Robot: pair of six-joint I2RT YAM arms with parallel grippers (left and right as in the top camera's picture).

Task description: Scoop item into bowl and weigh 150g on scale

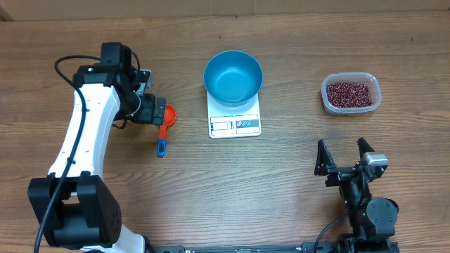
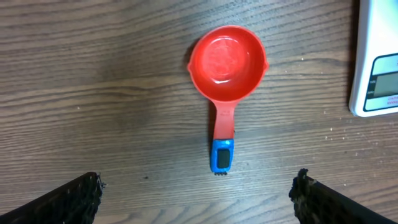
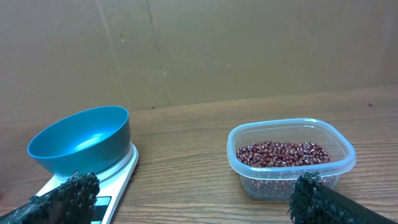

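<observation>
At the near edge of the tabletop (image 1: pixel 281 183), the right arm sat folded low over its base. Its right hand (image 1: pixel 342 146) pointed toward the far side with both fingers spread wide and nothing between them.

The left arm reached up the left side, its white link stretched away from the base. Its wrist bent over so that the left hand (image 2: pixel 198 198) faced straight down, fingers wide apart and gripping nothing. Below it lay a red scoop (image 2: pixel 227 59) with a blue handle tip, empty and untouched.

Further out, at the middle, the white scale (image 1: pixel 235 124) carried the blue bowl (image 1: pixel 233 77), which looked empty. Well to the right, the beans (image 1: pixel 349 91) lay heaped in a clear tub (image 1: pixel 325 98), ahead of the right hand.
</observation>
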